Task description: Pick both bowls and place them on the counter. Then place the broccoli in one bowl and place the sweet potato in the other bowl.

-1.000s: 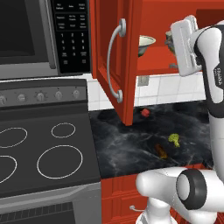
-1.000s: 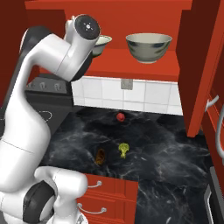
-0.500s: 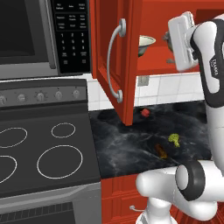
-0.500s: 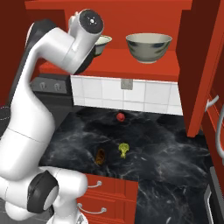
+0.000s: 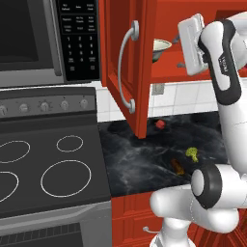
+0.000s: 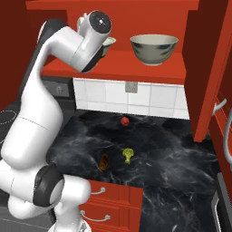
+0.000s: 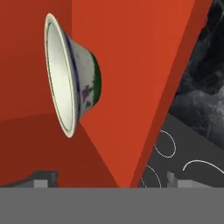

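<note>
- Jaws stood spread wide with nothing between them; gripper (image 7: 107, 179) sat up at the red cabinet shelf (image 6: 136, 63), its two dark finger tips (image 7: 41, 178) low in the hand view.
- Shallower bowl (image 7: 72, 74) was just ahead of the gripper in the hand view, apart from both tips, rolled sideways by the camera tilt, cream inside facing left, mottled outside with blue and green marks.
- Same shallower bowl (image 6: 108, 41) stood on the shelf's left part in the right base view, mostly hidden behind the arm's wrist (image 6: 97, 22); in the left base view its rim (image 5: 161, 46) peeked out between the open door and the hand.
- Deeper bowl (image 6: 154, 49) stood upright on the shelf, well to the right of the shallower one, untouched.
- Broccoli (image 6: 128, 155) lay on the black marble counter (image 6: 172, 158), near the front edge; also seen at (image 5: 192, 154).
- Sweet potato (image 6: 103, 162) lay just beside the broccoli, on its left in the right base view, not touching; also at (image 5: 177, 166).
- Small round red item (image 6: 124, 121) sat farther back on the counter, near the tiled wall (image 6: 113, 93).
- Red cabinet door (image 5: 126, 62) hung open with a curved grey handle (image 5: 126, 67).
- Stovetop (image 5: 48, 164) with white rings lay left of the counter, microwave (image 5: 43, 38) above it.
</note>
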Motion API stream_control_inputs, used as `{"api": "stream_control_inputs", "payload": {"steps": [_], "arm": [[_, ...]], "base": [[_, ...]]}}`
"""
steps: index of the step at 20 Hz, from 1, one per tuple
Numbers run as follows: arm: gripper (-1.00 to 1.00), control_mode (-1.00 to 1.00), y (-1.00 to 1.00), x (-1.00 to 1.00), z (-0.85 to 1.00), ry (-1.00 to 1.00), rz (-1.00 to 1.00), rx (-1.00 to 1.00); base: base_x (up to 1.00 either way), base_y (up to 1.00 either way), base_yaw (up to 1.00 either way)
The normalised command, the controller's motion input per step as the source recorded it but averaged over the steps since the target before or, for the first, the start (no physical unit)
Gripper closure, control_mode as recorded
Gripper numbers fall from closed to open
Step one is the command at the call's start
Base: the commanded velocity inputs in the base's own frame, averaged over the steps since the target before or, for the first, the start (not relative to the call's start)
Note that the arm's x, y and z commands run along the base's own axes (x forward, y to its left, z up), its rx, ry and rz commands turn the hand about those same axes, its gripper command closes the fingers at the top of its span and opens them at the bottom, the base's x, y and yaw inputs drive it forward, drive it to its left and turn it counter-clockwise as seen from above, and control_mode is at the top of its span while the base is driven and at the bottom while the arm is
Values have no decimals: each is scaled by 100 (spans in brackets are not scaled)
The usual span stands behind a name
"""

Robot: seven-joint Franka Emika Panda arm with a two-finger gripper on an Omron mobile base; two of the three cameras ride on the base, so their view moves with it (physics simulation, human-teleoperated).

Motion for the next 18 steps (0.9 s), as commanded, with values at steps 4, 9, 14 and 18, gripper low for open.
{"api": "stream_control_inputs", "payload": {"steps": [4, 9, 14, 18], "arm": [[-100, -100, 1, 56, -15, 8, 0, -3], [-100, -100, 1, 52, -12, 8, 0, -5], [-100, -100, 0, 49, -3, 2, 0, -3], [-100, -100, 0, 45, -8, 0, 0, -2]], "base": [[0, 0, 0], [0, 0, 0], [0, 0, 0], [0, 0, 0]]}}
